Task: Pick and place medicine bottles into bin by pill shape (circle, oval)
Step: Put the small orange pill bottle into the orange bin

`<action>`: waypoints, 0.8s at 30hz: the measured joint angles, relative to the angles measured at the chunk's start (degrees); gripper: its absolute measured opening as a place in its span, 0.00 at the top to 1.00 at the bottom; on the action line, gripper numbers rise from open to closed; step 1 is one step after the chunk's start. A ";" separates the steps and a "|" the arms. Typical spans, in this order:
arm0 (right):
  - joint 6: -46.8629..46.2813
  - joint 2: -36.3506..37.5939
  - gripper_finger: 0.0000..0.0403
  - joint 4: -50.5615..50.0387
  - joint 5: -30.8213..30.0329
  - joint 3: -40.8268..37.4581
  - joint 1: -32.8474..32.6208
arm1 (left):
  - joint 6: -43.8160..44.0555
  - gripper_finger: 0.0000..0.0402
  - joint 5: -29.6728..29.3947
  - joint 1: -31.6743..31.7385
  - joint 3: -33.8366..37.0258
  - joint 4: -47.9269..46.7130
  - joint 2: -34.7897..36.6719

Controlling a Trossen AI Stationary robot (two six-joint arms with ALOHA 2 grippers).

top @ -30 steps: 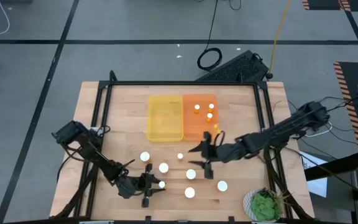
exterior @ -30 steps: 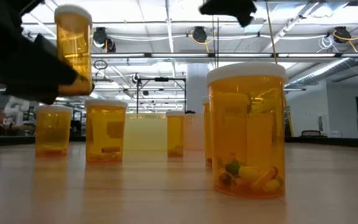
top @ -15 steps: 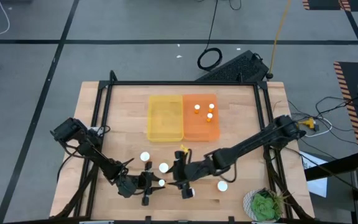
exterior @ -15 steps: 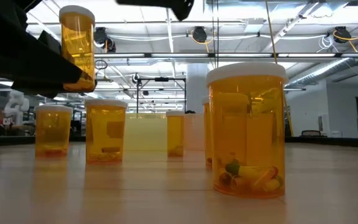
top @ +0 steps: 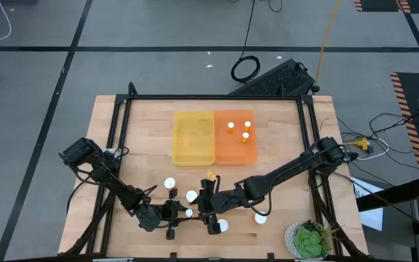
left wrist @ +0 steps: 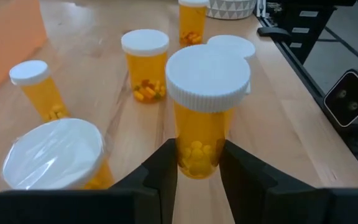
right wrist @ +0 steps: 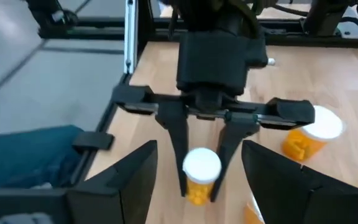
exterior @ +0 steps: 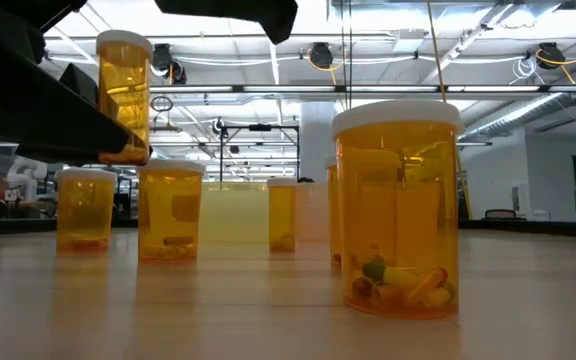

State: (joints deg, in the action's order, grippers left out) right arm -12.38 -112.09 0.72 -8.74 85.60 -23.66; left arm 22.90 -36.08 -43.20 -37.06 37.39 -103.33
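Observation:
My left gripper (top: 180,214) is near the table's front edge, shut on a medicine bottle (left wrist: 202,106) with an amber body and a white cap. The bottle shows raised above the table in the low view (exterior: 123,95). My right gripper (top: 211,211) hangs open just to the right of it, facing the left gripper, its fingers (right wrist: 120,180) spread wide and touching nothing. Other medicine bottles stand upright on their bases on the wood (top: 169,184) (top: 192,196) (top: 222,226) (top: 260,217). Three more bottles stand in the orange bin (top: 235,149). My left gripper pinches the lower part of the bottle's amber body (left wrist: 199,140) between its two fingers, one on each side. The fingers come in level from the table's left. The bottle stands upright in the hold, cap up, lifted clear of the table.
A yellow bin (top: 193,137) stands beside the orange one at the table's far middle. A potted plant (top: 310,240) sits at the near right corner. Standing bottles (left wrist: 145,62) (left wrist: 39,90) crowd the near middle, close around both grippers.
My right gripper has swung from beside the orange bin toward the table's left and near edge, ending close to the left gripper and its bottle, still open. My left gripper has kept the bottle lifted in about the same place.

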 joint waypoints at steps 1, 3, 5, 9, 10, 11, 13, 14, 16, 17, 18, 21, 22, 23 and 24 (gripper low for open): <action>-0.24 -0.32 0.42 0.29 -0.01 0.03 -0.01 | 0.00 0.72 -0.02 0.00 0.00 0.02 0.00; -0.02 -1.34 0.42 0.30 -0.01 0.00 0.01 | -0.07 0.72 -0.03 0.12 0.00 0.00 0.00; 0.47 -2.18 0.42 0.67 -0.01 -0.04 0.13 | 0.00 0.72 -0.04 0.20 0.00 -0.07 0.00; 1.12 -3.08 0.42 1.55 -0.06 -0.04 0.69 | -0.01 0.72 -0.04 0.20 0.00 -0.42 -0.01; 1.22 -3.13 0.42 1.52 -0.08 -0.04 0.73 | -0.09 0.72 -0.04 0.20 0.00 -0.43 -0.02; 1.29 -3.13 0.42 1.55 -0.06 -0.06 0.82 | -0.07 0.72 -0.04 0.19 0.00 -0.42 -0.02; 1.42 -3.48 0.42 1.92 0.24 -0.04 1.13 | -0.11 0.72 -0.04 0.17 0.00 -0.42 -0.02; 1.38 -3.80 0.42 2.44 1.09 -0.04 1.21 | -0.11 0.72 -0.04 0.17 0.00 -0.42 -0.02; 1.33 -4.68 0.42 3.26 2.57 -0.06 1.37 | -0.11 0.72 -0.04 0.17 0.00 -0.42 -0.02; 1.35 -5.39 0.42 4.77 3.06 -0.06 1.45 | -0.07 0.72 -0.04 0.17 0.00 -0.42 -0.02; 1.35 -5.94 0.42 6.05 3.73 -0.06 1.49 | -0.07 0.72 -0.04 0.17 0.00 -0.42 -0.02; 1.51 -6.10 0.42 6.07 4.53 -0.10 1.55 | -0.01 0.72 -0.04 0.17 0.00 -0.41 -0.02; 1.58 -6.02 0.42 6.07 4.34 -0.09 1.61 | 0.06 0.72 -0.04 0.17 0.00 -0.41 -0.02; 1.83 -5.97 0.42 6.11 4.32 -0.08 1.67 | 0.00 0.72 -0.04 0.17 0.00 -0.39 -0.02; 2.08 -5.98 0.43 6.19 4.30 -0.08 1.69 | -0.02 0.72 -0.04 0.17 0.00 -0.39 -0.02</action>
State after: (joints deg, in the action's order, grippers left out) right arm -10.30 -118.07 6.91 -4.44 85.52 -21.97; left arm 22.87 -36.12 -43.03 -37.06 36.99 -103.35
